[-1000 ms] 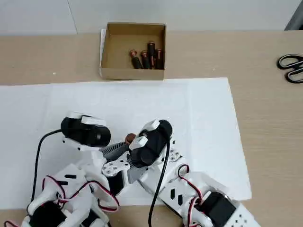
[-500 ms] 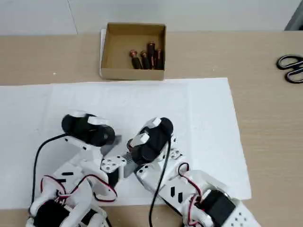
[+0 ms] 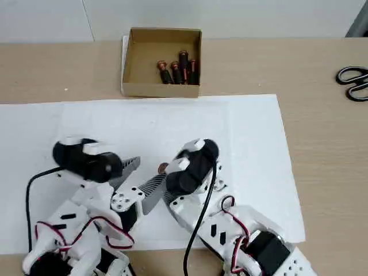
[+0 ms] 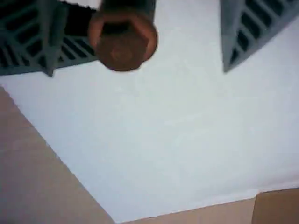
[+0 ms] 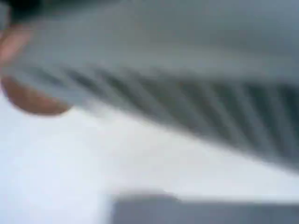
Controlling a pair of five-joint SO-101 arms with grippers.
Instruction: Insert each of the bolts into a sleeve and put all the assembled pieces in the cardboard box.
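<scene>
The left gripper (image 3: 148, 172) has its jaws spread wide, clear on either side of the copper-headed bolt (image 4: 122, 44). The bolt sits in a dark sleeve (image 4: 127, 4) above the white paper (image 3: 247, 144). The right gripper (image 3: 167, 172) seems to pinch it, though its wrist view is blurred. The right arm should keep that pinch firm, carry the piece to the cardboard box (image 3: 138, 60) and release low beside the 4 assembled pieces (image 3: 178, 69).

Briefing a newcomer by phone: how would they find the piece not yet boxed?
Find the white sheet on the table, then the gap between the left arm and right arm. There shows a copper bolt head, alone, unlike the pieces together in the cardboard box.
</scene>
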